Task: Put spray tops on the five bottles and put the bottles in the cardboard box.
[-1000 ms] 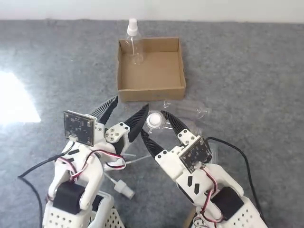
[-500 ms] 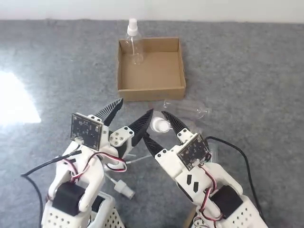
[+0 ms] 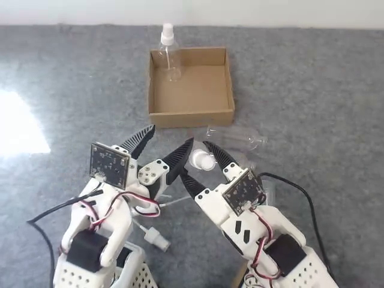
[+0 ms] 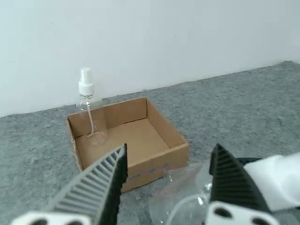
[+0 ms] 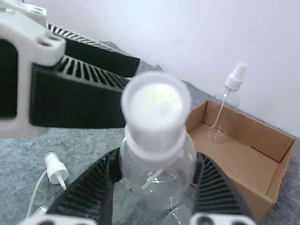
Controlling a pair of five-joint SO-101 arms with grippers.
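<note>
The right jaws are clenching a clear bottle [image 5: 157, 161] around its body, holding it tilted. A white spray top [image 5: 154, 105] is sitting on its neck; whether it is screwed home cannot be told. The left jaws are standing released, spread wide just beside that bottle, with one jaw close to the spray top. Contact between them cannot be told. A capped bottle [image 3: 167, 53] is standing in the far-left corner of the box [image 3: 191, 118]. A second bottle [image 3: 237, 140] is lying on the tabletop [image 3: 312, 90] just in front of the box. A loose top [image 3: 158, 239] with its tube is lying near the left arm's base.
</note>
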